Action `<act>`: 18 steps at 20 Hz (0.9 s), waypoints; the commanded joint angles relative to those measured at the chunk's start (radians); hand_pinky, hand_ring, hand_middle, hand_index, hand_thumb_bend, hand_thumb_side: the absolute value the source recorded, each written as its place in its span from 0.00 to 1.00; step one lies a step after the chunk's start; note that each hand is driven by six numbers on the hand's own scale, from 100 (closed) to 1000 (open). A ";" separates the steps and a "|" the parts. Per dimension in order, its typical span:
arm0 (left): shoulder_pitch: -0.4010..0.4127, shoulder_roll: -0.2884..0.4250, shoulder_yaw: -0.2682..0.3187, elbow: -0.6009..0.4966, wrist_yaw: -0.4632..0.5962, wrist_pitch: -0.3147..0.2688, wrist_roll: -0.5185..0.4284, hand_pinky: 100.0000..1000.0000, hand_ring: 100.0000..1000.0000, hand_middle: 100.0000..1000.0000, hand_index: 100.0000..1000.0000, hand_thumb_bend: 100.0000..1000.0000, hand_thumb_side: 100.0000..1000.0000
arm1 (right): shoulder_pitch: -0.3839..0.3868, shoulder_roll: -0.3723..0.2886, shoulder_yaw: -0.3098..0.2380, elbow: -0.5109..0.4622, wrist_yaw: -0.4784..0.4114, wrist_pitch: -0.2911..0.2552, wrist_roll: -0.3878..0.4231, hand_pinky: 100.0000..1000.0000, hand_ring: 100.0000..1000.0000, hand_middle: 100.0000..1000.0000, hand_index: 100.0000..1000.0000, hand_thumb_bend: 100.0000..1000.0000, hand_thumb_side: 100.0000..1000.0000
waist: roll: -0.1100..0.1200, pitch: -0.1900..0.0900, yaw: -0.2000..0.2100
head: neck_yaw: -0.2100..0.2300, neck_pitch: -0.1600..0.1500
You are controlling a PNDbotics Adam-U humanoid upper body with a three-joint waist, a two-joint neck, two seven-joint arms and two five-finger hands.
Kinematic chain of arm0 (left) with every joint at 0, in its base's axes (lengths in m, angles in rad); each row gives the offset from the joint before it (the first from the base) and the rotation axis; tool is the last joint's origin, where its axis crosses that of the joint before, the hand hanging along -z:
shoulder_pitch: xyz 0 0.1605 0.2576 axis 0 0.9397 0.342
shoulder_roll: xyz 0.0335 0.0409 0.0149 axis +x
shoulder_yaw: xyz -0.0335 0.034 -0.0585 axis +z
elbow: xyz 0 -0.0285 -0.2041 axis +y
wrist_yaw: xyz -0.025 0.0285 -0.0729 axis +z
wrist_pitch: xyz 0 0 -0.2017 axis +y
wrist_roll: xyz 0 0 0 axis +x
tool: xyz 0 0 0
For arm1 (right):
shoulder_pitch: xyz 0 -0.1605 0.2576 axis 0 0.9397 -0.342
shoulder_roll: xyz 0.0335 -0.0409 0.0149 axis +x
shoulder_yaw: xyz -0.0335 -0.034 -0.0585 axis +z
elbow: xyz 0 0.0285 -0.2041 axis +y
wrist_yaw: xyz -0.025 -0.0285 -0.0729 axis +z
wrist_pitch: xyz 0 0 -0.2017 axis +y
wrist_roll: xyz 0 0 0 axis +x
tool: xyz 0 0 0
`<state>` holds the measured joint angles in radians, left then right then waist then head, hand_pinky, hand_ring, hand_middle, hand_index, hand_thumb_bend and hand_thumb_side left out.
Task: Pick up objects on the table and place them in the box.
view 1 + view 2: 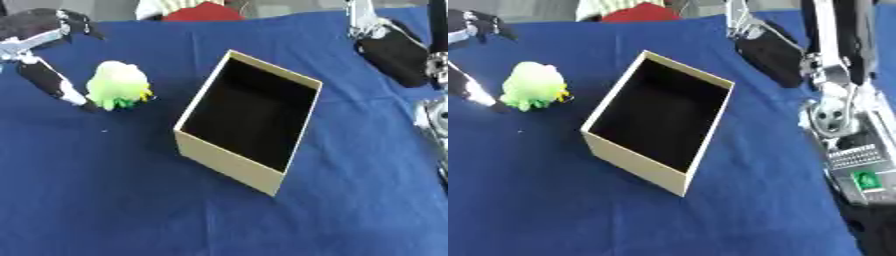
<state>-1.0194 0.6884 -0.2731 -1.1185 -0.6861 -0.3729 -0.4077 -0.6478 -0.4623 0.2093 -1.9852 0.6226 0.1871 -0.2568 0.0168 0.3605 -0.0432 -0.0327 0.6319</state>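
Left robot hand, fingers spread, flanks the green plush toy near the desk's left edge; a sideways nudge could roll it against the cardboard box.

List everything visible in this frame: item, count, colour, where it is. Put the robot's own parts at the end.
Box: one, tan outside, dark inside, open top, centre of the table, nothing visible inside.
Plush toy: one, light green and white with a bit of yellow, left of the box, on the cloth.
Tablecloth: one, blue, covering the table.
Red thing: one, at the far edge, partly cut off.
Left hand: one, black and silver, at the left edge, a straight finger reaching to the toy's left side.
Right hand: one, black, upper right; its fingers cannot be made out.
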 commanded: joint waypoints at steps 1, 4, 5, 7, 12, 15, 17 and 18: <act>-0.019 0.024 0.011 -0.015 0.023 0.001 -0.024 0.62 0.82 0.74 0.83 0.87 0.34 | -0.013 -0.013 -0.006 -0.015 -0.007 0.000 0.001 0.88 0.72 0.73 0.88 0.00 0.50 | 0.002 -0.022 0.000 | 0.003 0.004; -0.024 0.017 0.015 -0.005 0.041 0.009 -0.040 0.61 0.81 0.73 0.83 0.88 0.33 | -0.013 -0.012 -0.006 -0.015 -0.007 -0.002 0.001 0.88 0.72 0.73 0.88 0.00 0.50 | 0.002 -0.023 0.000 | 0.003 0.005; -0.027 0.011 0.017 0.000 0.048 0.011 -0.042 0.61 0.81 0.73 0.83 0.88 0.34 | -0.014 -0.012 -0.006 -0.015 -0.007 -0.002 0.001 0.88 0.72 0.73 0.88 0.00 0.50 | 0.003 -0.023 -0.001 | 0.003 0.005; -0.036 -0.003 0.020 0.009 0.063 0.016 -0.044 0.61 0.81 0.73 0.83 0.88 0.35 | -0.012 -0.011 -0.006 -0.015 -0.007 -0.002 0.001 0.88 0.72 0.73 0.88 0.00 0.50 | 0.003 -0.023 -0.002 | 0.004 0.005; -0.067 -0.053 0.024 0.045 0.036 0.035 -0.041 0.61 0.81 0.74 0.83 0.84 0.36 | -0.010 -0.007 -0.005 -0.015 -0.008 -0.003 -0.001 0.88 0.71 0.72 0.88 0.00 0.50 | 0.005 -0.021 -0.007 | 0.010 0.008; -0.080 -0.082 0.027 0.081 0.003 0.034 -0.039 0.61 0.80 0.73 0.83 0.81 0.33 | -0.009 -0.006 -0.005 -0.015 -0.009 -0.003 -0.004 0.88 0.71 0.72 0.88 0.00 0.50 | 0.008 -0.019 -0.013 | 0.012 0.011; -0.084 -0.097 0.031 0.108 -0.008 0.032 -0.037 0.61 0.80 0.73 0.83 0.77 0.30 | -0.009 -0.007 -0.005 -0.015 -0.010 -0.003 -0.006 0.88 0.71 0.72 0.88 0.00 0.50 | 0.009 -0.017 -0.016 | 0.013 0.013; -0.085 -0.103 0.033 0.120 -0.012 0.032 -0.034 0.60 0.79 0.73 0.83 0.72 0.28 | -0.009 -0.007 -0.005 -0.015 -0.010 -0.003 -0.006 0.88 0.71 0.72 0.88 0.00 0.50 | 0.009 -0.017 -0.017 | 0.013 0.014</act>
<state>-1.0771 0.5750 -0.2543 -1.0025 -0.6880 -0.3420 -0.4467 -0.6466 -0.4613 0.2096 -1.9852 0.6213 0.1841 -0.2583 0.0262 0.3641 -0.0612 -0.0213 0.6379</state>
